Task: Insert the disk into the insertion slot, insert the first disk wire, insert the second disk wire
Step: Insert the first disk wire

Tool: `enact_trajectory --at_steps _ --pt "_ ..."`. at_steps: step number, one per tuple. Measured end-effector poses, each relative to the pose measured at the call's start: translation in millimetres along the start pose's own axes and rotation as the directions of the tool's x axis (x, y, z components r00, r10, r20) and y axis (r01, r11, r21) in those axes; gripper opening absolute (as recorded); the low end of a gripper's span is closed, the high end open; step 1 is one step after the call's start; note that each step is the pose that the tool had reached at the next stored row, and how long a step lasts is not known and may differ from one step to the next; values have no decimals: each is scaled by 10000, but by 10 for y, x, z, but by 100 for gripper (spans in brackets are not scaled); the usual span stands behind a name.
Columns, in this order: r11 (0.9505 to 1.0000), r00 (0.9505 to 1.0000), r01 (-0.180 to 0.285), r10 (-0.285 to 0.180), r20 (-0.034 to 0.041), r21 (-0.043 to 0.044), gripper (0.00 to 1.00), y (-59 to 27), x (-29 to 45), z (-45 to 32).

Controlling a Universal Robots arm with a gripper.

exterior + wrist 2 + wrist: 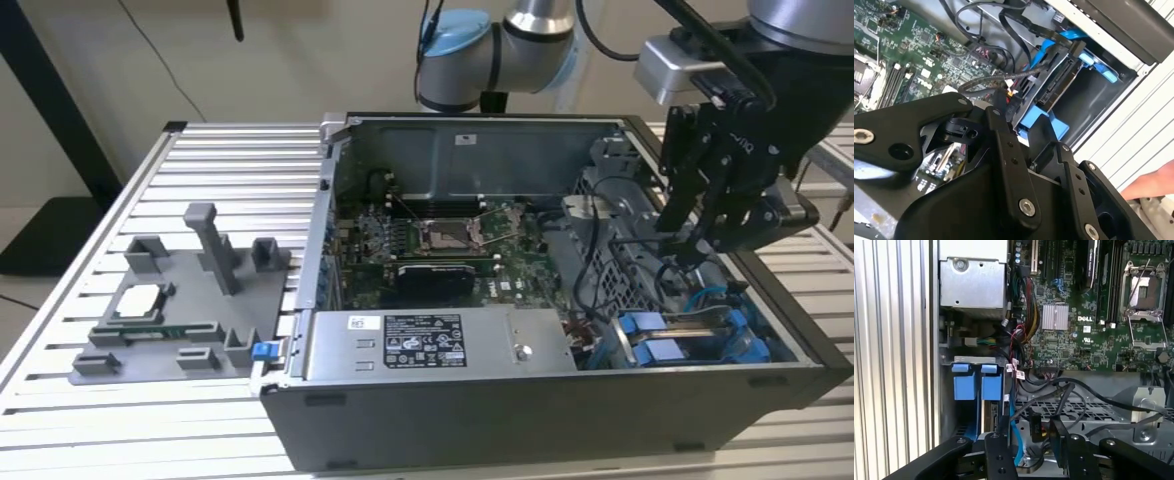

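Note:
The disk, in its blue caddy, sits pushed into the insertion slot of the grey drive cage. Its blue tabs face outward, and the same blue tabs appear at the case's front right corner in the exterior view. My gripper reaches down into the case just above the cage. It is shut on the black connector of a disk wire, whose cable runs off toward the motherboard. A blue wire runs beside the disk.
The open computer case lies on a slatted metal table. Motherboard and power-supply box fill its middle and front. A grey fixture stands on the exterior view's left. A hand rests outside the case.

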State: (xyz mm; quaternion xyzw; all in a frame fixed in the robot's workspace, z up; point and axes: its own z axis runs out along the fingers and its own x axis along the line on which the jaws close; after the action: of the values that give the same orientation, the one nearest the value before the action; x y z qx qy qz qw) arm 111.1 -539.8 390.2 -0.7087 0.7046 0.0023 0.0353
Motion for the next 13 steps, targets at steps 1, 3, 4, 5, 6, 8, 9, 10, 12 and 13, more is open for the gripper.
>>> enact_trajectory --at_steps 1,3,4,5,6,8,9,10,12,13 --pt "10000 10000 0 0 -2 7 100 1 -3 5" --pt "10000 10000 2 -2 0 27 100 2 -8 16" --pt "10000 10000 4 -4 1 43 100 2 -10 22" --pt "10000 10000 7 -7 2 55 100 3 -13 27" --pt "10000 10000 12 -12 1 67 100 3 -14 30" --pt "10000 10000 52 -52 0 81 100 5 -17 31" --pt "9999 9999 102 -102 2 82 100 6 -17 31" --pt "9998 9999 165 -165 5 81 100 8 -17 31" --pt "9995 9995 311 -311 14 73 100 12 -17 32" --pt "9992 9993 383 -383 18 70 100 14 -17 31"
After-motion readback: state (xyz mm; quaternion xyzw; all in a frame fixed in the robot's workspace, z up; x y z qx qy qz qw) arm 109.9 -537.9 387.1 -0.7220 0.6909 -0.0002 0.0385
